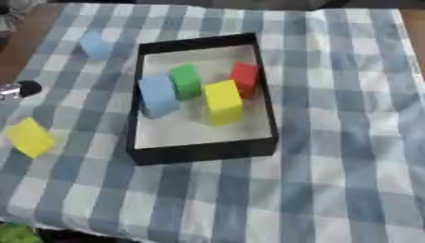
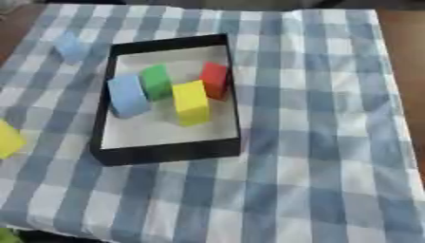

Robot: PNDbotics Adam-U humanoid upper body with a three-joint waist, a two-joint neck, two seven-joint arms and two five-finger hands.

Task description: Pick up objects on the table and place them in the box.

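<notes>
A black box (image 1: 204,153) with a white floor sits in the middle of the checked cloth. Inside it stand a blue block (image 1: 157,95), a green block (image 1: 186,81), a red block (image 1: 244,79) and a yellow block (image 1: 222,102). Outside the box, a pale blue block (image 1: 94,45) lies on the cloth at the upper left. A yellow block (image 1: 31,137) lies at the left. A small black and silver tip of my left hand (image 1: 23,88) shows at the left edge, apart from both loose blocks. My right hand is out of sight.
The blue and white checked cloth (image 1: 332,142) covers the table. Brown table wood shows at the top left (image 1: 25,38) and top right. Something green (image 1: 16,233) peeks in at the bottom left corner, below the cloth's front edge.
</notes>
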